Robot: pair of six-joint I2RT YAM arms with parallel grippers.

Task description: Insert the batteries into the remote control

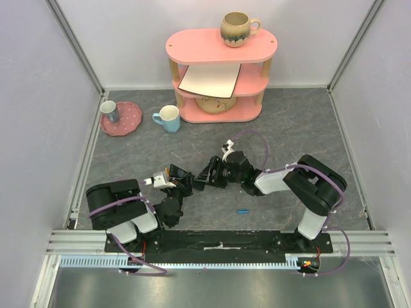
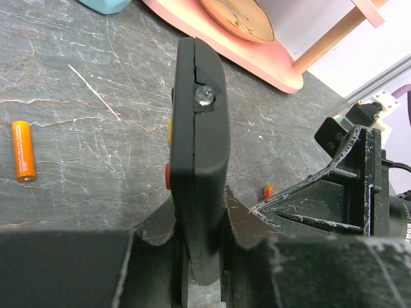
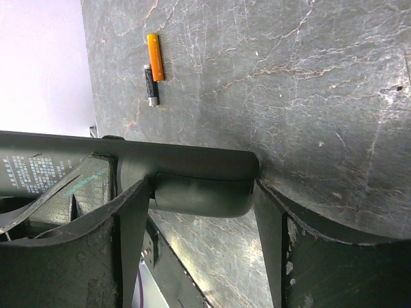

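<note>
Closest to the lens, the left gripper [image 2: 200, 221] is clamped tight on the remote control [image 2: 199, 128], which stands on edge above the table [image 2: 96, 77]; the right gripper [image 3: 200, 192] has its fingers spread wide along the remote's length, at the battery cover; an orange battery [image 2: 24, 151] and a blue battery [image 1: 243, 210] lie loose on the table, neither loaded. Likely trouble: with two arms on one slim bar, any mismatched pull could twist it free; a nudged battery could roll away.
</note>
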